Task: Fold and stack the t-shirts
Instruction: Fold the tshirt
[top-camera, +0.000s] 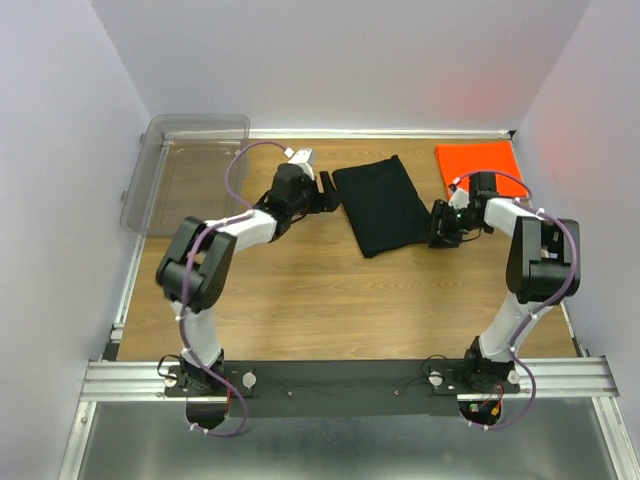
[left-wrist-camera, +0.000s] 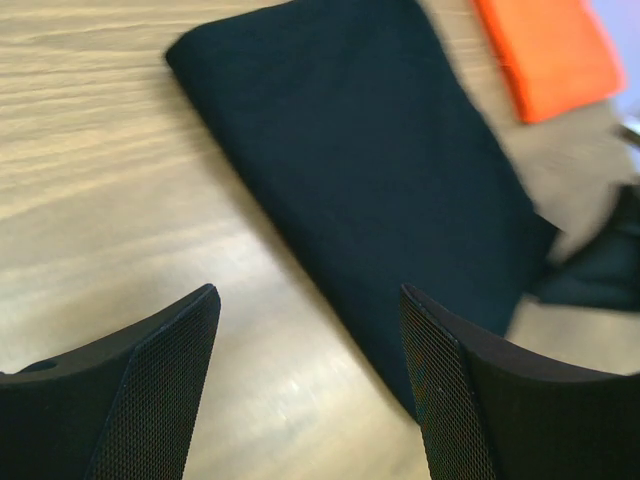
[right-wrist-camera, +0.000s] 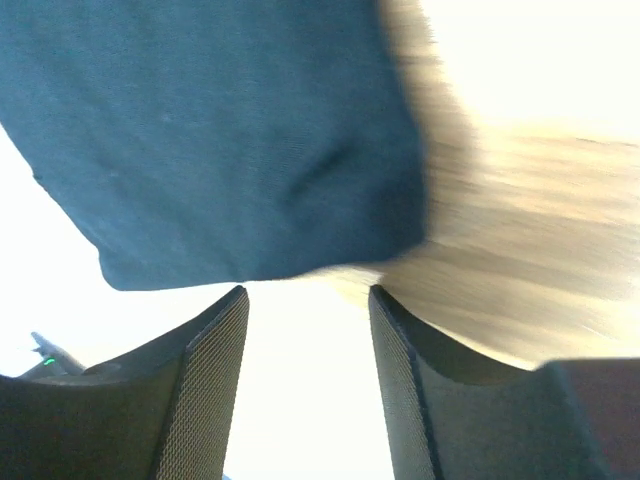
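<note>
White walls (top-camera: 350, 60) close in a wooden table (top-camera: 330, 300) on three sides. The left gripper (left-wrist-camera: 308, 295) hangs low over the wood with its jaws spread wide and nothing between them; the bare table shows in the gap. Just ahead of it, to its right, lies the long left edge of the black shirt (top-camera: 383, 205). The right gripper (right-wrist-camera: 306, 292) also stands parted, more narrowly, and holds nothing; its wrist view is blurred, but a rounded corner of the black shirt shows just beyond its fingertips, apart from them. In the top view this gripper sits beside the near right corner of that shirt.

The black shirt is folded into a long rectangle and lies flat and aslant on the far middle of the table, between the two grippers. The orange shirt (top-camera: 478, 162) lies folded flat in the far right corner, apart from the black one. A clear plastic bin (top-camera: 140, 185) stands in the far left corner; both shirts lie outside it, on the wood.
</note>
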